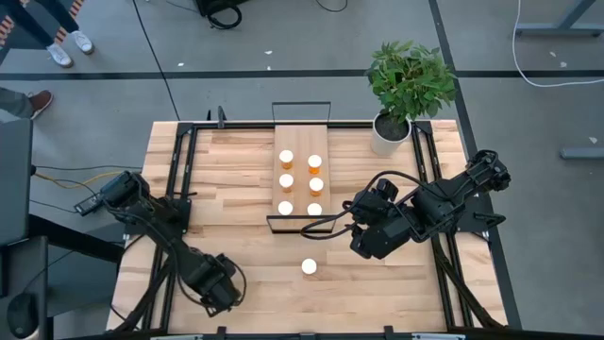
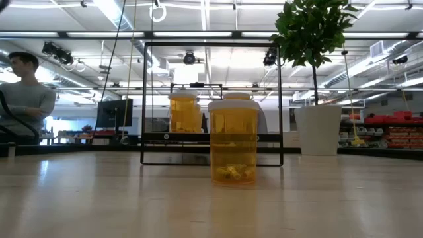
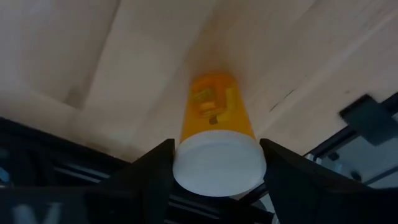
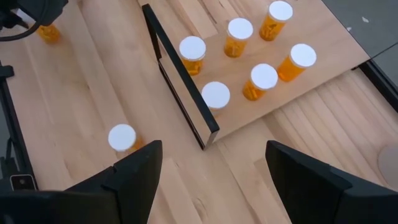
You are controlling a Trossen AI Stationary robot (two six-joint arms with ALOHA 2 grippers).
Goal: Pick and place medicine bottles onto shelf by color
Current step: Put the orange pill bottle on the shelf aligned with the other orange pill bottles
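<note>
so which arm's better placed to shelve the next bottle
Probably the left: the left gripper already straddles an orange white-capped bottle. The right gripper hangs open and empty beside the light-wood shelf, with a loose bottle on the table nearby.

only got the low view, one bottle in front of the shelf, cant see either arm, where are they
Observer: The left gripper is at the table's near left corner, shut on a second bottle standing on the table.
Operator: and the right one
Observer: The right gripper hovers open and empty by the near right corner of the shelf.
Operator: how many on the shelf, they overlap for me
Observer: Six shelf bottles, in two rows of three running front to back.
</note>
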